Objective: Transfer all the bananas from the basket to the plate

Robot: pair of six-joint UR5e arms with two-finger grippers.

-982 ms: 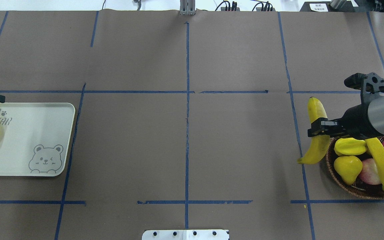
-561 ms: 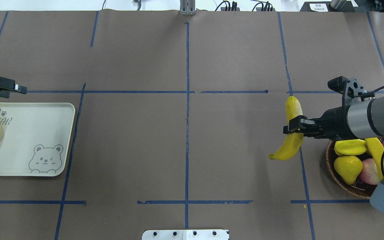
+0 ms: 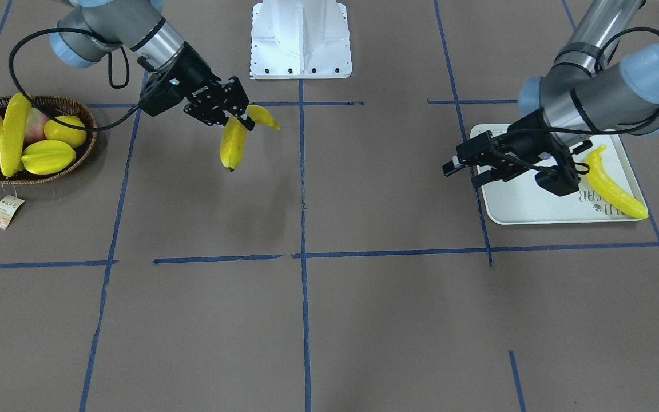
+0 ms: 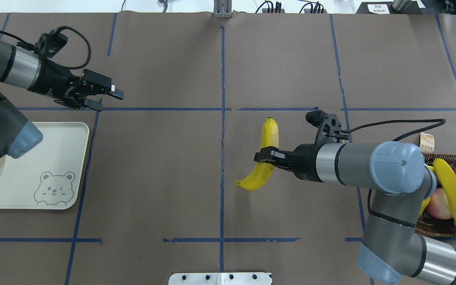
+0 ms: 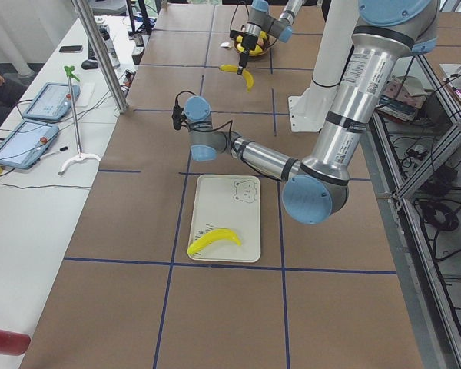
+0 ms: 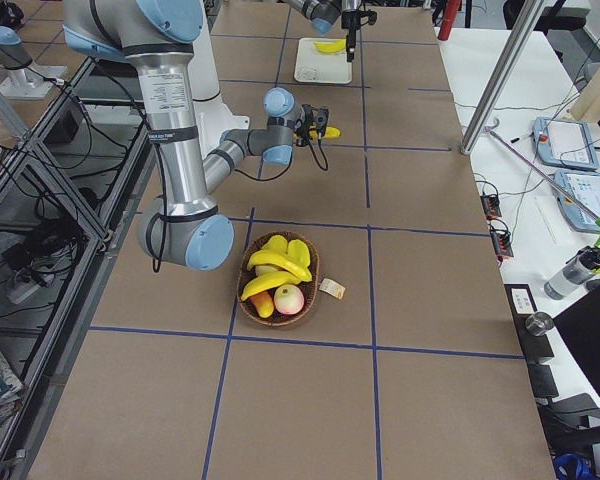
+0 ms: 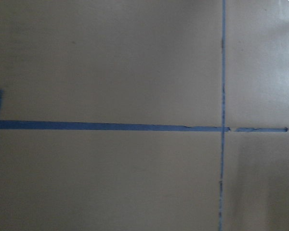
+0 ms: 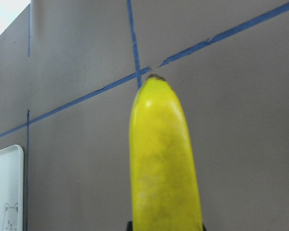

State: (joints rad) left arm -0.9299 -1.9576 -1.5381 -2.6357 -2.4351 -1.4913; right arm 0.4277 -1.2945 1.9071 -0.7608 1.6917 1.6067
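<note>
Nearest the robot, at about 4 o'clock on the brown paper-covered table [image 4: 172,178], sits the shallow oval dark-brown wicker basket [image 3: 92,134]. It's got two long glossy yellow bananas [image 3: 12,134] left in it among the other fruit [image 3: 49,157].

A bit toward 3 o'clock from the table's centre, the right gripper [image 4: 265,154] is clamped round the middle of a third curved yellow banana [image 4: 270,134]. It's held up off the surface, both ends free.

At 9 o'clock is the pale rectangular bear-face plate [image 4: 54,150], with one yellow banana [image 3: 615,184] already lying on it.

Furthest out, around 10 o'clock, the left gripper [image 4: 109,100] hovers with jaws apart and nothing in them.

I'd call this the carry leg for banana number two. Looks like a handover setup to me. Left needs to close on a free end before right lets go, then take it to the plate.
</note>
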